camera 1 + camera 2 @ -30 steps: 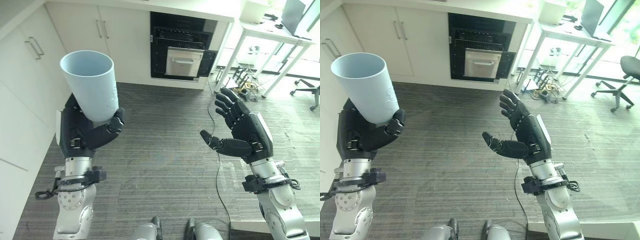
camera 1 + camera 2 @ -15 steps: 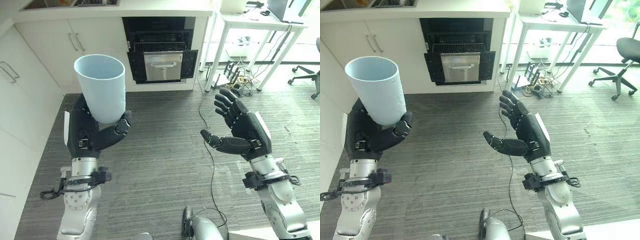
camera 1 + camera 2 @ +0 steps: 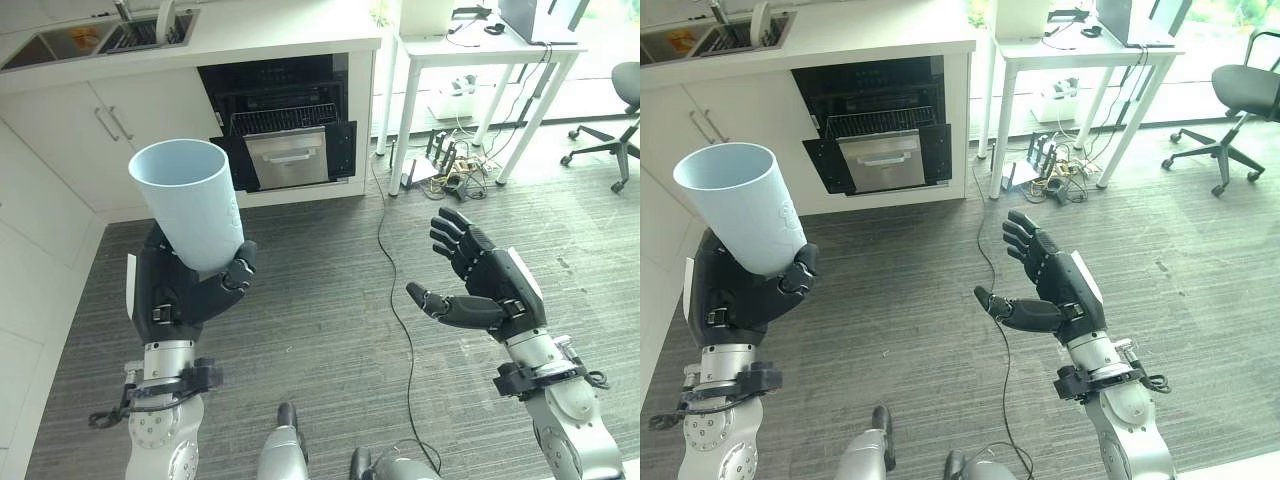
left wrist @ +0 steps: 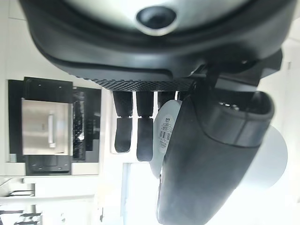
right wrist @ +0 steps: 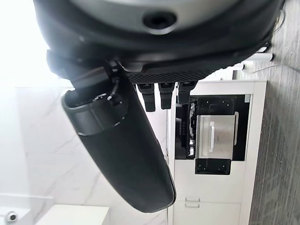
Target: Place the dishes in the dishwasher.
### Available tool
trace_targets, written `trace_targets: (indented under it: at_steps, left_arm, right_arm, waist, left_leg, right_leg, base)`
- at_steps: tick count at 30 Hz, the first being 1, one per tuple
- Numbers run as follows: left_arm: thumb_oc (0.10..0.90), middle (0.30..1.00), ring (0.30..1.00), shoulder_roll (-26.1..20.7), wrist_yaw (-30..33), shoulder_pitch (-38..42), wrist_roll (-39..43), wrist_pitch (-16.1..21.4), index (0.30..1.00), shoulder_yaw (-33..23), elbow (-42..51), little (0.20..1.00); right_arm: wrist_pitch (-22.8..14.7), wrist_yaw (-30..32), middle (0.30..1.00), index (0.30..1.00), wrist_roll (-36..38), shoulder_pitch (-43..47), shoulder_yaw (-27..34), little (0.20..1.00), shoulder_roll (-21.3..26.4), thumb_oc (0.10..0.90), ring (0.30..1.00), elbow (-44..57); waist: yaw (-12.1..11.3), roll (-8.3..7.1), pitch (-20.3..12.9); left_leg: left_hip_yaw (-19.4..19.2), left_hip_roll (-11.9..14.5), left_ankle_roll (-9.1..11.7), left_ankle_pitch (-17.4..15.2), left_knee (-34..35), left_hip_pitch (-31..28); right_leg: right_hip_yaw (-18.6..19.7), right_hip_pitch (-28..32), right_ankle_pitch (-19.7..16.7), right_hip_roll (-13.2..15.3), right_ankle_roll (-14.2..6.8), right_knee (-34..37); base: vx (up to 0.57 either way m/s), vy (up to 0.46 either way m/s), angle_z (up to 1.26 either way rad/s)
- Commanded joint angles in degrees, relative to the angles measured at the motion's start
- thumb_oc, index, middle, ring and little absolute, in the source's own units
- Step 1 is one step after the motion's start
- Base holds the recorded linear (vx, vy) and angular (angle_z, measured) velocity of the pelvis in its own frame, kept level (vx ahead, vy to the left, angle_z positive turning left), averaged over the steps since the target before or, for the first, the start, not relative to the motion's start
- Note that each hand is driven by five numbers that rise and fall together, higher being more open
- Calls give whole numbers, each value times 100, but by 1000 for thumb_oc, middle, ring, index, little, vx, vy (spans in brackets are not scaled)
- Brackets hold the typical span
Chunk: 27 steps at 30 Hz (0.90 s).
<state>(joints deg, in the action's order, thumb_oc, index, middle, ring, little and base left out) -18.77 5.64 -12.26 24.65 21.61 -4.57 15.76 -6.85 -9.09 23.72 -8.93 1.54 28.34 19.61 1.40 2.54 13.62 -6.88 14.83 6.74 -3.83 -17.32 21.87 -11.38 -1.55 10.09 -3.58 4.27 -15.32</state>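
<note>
The light blue cup (image 3: 190,203) stands mouth up in the left robot hand (image 3: 180,285), whose fingers wrap its bottom. The right robot hand (image 3: 480,290) is spread, holding nothing. Carry the cup upright to the open dishwasher (image 3: 285,130) ahead.

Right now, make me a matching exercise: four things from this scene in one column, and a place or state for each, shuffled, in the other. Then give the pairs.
Things:
1. cup
2. right hand
3. dishwasher
4. office chair

Places or states:
A. open, holding nothing
B. under the counter, rack showing
C. held upright in the left hand
D. on the floor past the white table

Pairs: 1-C, 2-A, 3-B, 4-D
</note>
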Motion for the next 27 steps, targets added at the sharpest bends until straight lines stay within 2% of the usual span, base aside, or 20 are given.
trace_targets:
  at_steps: [1,6,9,12,14,15,17,20,21,23,24,25,27]
  left_arm:
    - [400,300,300,-349,219,481,-25,1000,300,-289,672,300]
    - [400,300,300,-531,182,761,-255,821,300,-330,692,300]
    - [400,300,300,-631,43,949,-275,730,300,-300,655,300]
    - [400,300,300,-662,-61,1052,-296,616,300,-306,636,300]
    - [400,300,300,-691,-127,1086,-276,508,300,-298,639,300]
    - [400,300,300,-696,-72,1094,-435,471,300,-260,638,300]
    - [400,300,300,-696,50,1028,-711,432,300,-260,676,300]
    - [400,300,300,-837,144,1150,-755,293,300,-293,665,300]
    - [400,300,300,-865,151,1196,-783,301,300,-297,633,300]
    - [400,300,300,-875,159,1210,-842,272,300,-313,651,300]
    - [400,300,300,-866,138,1170,-852,259,300,-304,659,300]
    - [400,300,300,-845,117,1141,-865,265,300,-288,655,300]
    - [400,300,300,-829,63,1025,-870,285,300,-275,661,300]
  right_arm:
    - [-484,-66,900,900,324,421,326,900,-24,800,900,656]
    - [-406,37,900,900,343,388,370,900,-119,800,900,783]
    - [-418,237,900,900,315,522,344,900,-198,800,900,770]
    - [-429,275,900,900,243,595,330,900,-326,800,900,732]
    - [-436,286,900,900,203,592,299,900,-406,800,900,738]
    - [-497,274,900,900,154,550,233,900,-501,800,900,724]
    - [-503,209,900,900,113,488,141,900,-557,800,900,742]
    - [-517,195,900,900,274,590,162,900,-428,800,900,665]
    - [-571,165,900,900,367,600,202,900,-396,800,900,625]
    - [-594,97,900,900,500,590,285,900,-370,800,900,603]
    - [-591,72,900,900,498,545,293,900,-370,800,900,606]
    - [-583,73,900,900,461,512,270,900,-401,800,900,618]
    - [-534,83,900,900,373,393,199,900,-468,800,900,673]
  waist:
    - [-201,-124,-407]
    - [-348,-260,-588]
    - [-462,-337,-624]
    - [-524,-404,-650]
    - [-521,-397,-660]
    - [-488,-352,-637]
    - [-435,-299,-568]
    - [-397,-340,-473]
    - [-367,-406,-410]
    - [-276,-528,-329]
    - [-172,-547,-276]
    - [-115,-534,-249]
    - [-57,-517,-235]
  left_leg:
    - [-242,-247,36,-91,13,-660]
    - [-16,-587,-167,-332,13,-782]
    - [180,-849,-320,-451,13,-862]
    - [298,-1121,-519,-560,13,-905]
    - [369,-1260,-653,-612,13,-952]
    - [472,-1348,-735,-648,13,-1024]
    - [458,-1365,-775,-705,13,-1136]
    - [270,-1287,-698,-734,13,-1207]
    - [185,-1303,-683,-781,13,-1258]
    - [38,-1374,-696,-928,13,-1381]
    - [20,-1417,-723,-1017,13,-1501]
    - [39,-1433,-738,-1050,13,-1576]
    - [63,-1481,-796,-1200,13,-1763]
  right_leg:
    - [-107,97,583,915,-926,-187]
    - [-213,285,489,1233,-1190,-187]
    - [-356,401,314,1432,-1345,-187]
    - [-406,562,-131,1531,-1423,-187]
    - [-475,726,-634,1494,-1464,-187]
    - [-448,690,-989,1403,-1473,-475]
    - [-461,243,-1023,1398,-1408,-1012]
    - [-710,-13,-701,1135,-1258,-187]
    - [-711,-261,-549,1246,-1257,-187]
    - [-482,-865,-596,1521,-1366,-187]
    - [-209,-1287,-782,1638,-1440,-187]
    - [-43,-1542,-811,1673,-1455,-187]
    - [62,-1806,-912,1748,-1453,-187]
  base:
    - [313,292,-28]
    - [230,240,-11]
    - [184,219,22]
    - [199,248,41]
    - [212,260,34]
    - [183,228,36]
    - [173,222,30]
    - [121,-16,-18]
    - [104,-157,-23]
    - [166,-152,-7]
    - [260,-150,20]
    - [306,-166,8]
    - [351,-214,15]
